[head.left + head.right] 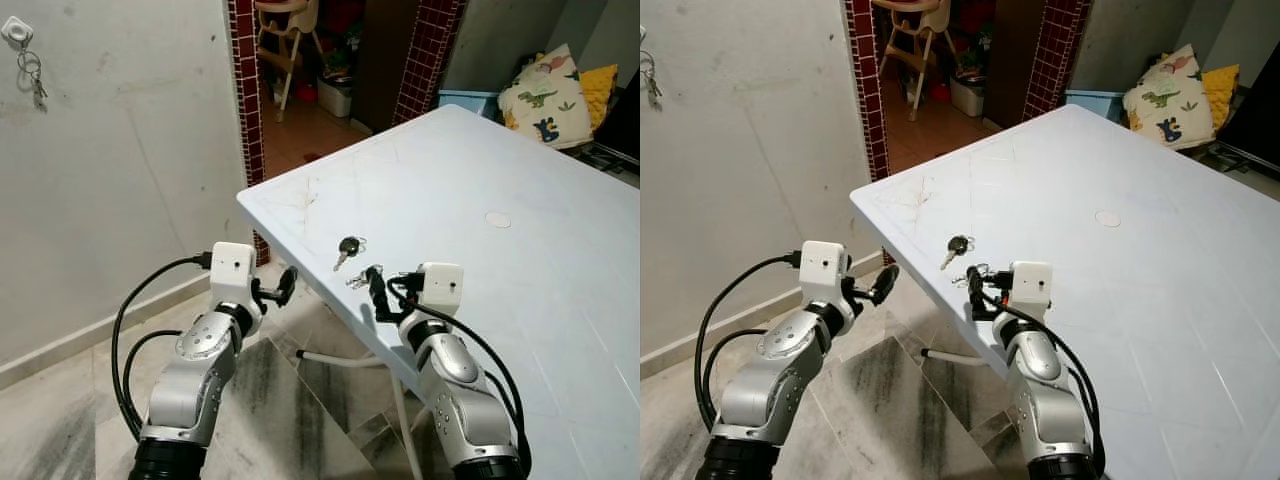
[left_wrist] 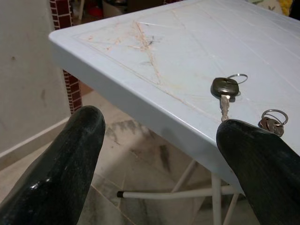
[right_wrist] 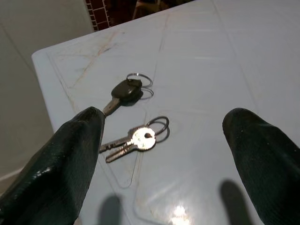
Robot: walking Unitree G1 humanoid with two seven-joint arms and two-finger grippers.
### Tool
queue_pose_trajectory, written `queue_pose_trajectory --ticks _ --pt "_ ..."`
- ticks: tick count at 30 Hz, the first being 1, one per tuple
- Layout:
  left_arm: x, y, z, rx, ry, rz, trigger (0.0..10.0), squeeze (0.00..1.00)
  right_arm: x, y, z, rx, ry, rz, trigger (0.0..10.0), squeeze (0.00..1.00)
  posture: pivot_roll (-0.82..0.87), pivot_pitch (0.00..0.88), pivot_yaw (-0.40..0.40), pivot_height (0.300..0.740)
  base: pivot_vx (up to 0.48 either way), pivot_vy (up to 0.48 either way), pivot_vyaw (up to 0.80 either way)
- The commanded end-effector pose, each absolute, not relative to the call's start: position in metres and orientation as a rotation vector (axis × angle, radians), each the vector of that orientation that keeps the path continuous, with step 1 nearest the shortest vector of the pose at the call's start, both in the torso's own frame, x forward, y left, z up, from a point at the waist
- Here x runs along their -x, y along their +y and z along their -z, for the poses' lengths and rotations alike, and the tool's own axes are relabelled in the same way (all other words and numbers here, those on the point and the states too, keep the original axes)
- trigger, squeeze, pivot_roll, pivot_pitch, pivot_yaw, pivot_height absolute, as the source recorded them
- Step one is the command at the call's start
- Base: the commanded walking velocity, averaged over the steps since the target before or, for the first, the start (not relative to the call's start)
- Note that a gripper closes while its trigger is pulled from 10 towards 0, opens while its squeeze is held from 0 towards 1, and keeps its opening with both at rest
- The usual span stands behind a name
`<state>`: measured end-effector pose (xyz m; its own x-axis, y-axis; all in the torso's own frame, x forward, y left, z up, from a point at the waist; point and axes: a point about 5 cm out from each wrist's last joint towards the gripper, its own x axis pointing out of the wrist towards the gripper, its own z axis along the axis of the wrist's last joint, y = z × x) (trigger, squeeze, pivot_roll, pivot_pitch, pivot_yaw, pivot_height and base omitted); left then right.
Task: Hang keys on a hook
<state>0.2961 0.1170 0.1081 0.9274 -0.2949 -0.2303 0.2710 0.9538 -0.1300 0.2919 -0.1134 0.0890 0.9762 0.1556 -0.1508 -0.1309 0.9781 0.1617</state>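
Head view: we hover our right gripper (image 1: 378,290), fingers spread, over the silver keys (image 1: 358,278) near the white table (image 1: 520,280) edge; a black-headed key (image 1: 347,247) lies at their 11 o'clock. No readable writing. Wall hook (image 1: 17,33) at 10 o'clock already holds keys. Left wrist: left gripper (image 2: 159,150) gapes beside the table. Right wrist: silver keys (image 3: 136,139) between the fingers.

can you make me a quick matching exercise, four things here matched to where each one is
Things:
1. black key
2. silver keys
3. hung keys
4. left end effector

Places:
A. on the wall hook
B. on the table, right under the right end effector
C. off the table edge, over the floor
D. on the table, just beyond the silver keys

Pairs: 1-D, 2-B, 3-A, 4-C
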Motion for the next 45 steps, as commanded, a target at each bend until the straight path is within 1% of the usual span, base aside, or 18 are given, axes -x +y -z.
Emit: queue_pose_trajectory --ticks 1,15,19,23,27,35,43,45 --pt "-0.297 0.114 -0.110 0.093 0.241 0.303 10.0 0.00 -0.292 -0.112 -0.093 -0.140 0.158 -0.149 10.0 0.00 0.09 0.000 -0.044 0.740 0.307 0.000 0.00" --pt "-0.297 0.113 -0.108 0.100 0.251 0.301 10.0 0.00 -0.291 -0.111 -0.094 -0.134 0.165 -0.164 10.0 0.00 0.09 0.000 -0.045 0.740 0.326 0.000 0.00" --pt "-0.298 0.114 -0.109 0.081 0.230 0.292 10.0 0.00 -0.291 -0.111 -0.093 -0.133 0.171 -0.164 10.0 0.00 0.09 0.000 -0.045 0.740 0.000 0.000 0.00" --pt "-0.299 0.115 -0.109 0.086 0.236 0.285 10.0 0.00 -0.291 -0.111 -0.092 -0.132 0.173 -0.164 10.0 0.00 0.09 0.000 -0.047 0.740 0.064 0.000 0.00" --pt "-0.298 0.114 -0.110 0.128 0.233 0.289 10.0 0.00 -0.291 -0.112 -0.092 -0.130 0.175 -0.162 10.0 0.00 0.09 0.000 -0.048 0.740 0.000 0.000 0.00" --pt "-0.297 0.113 -0.107 0.114 0.246 0.292 10.0 0.00 -0.291 -0.112 -0.092 -0.128 0.182 -0.164 10.0 0.00 0.09 0.000 -0.050 0.740 0.000 0.000 0.00" --pt "-0.296 0.113 -0.105 0.110 0.258 0.285 10.0 0.00 -0.291 -0.103 -0.084 -0.123 0.260 -0.201 10.0 0.00 0.09 0.000 -0.051 0.740 0.000 0.000 0.00" --pt "-0.295 0.113 -0.104 0.102 0.267 0.287 10.0 0.00 -0.295 -0.099 -0.075 -0.099 0.324 -0.180 10.0 0.00 0.09 0.000 -0.052 0.740 0.000 0.000 0.00"
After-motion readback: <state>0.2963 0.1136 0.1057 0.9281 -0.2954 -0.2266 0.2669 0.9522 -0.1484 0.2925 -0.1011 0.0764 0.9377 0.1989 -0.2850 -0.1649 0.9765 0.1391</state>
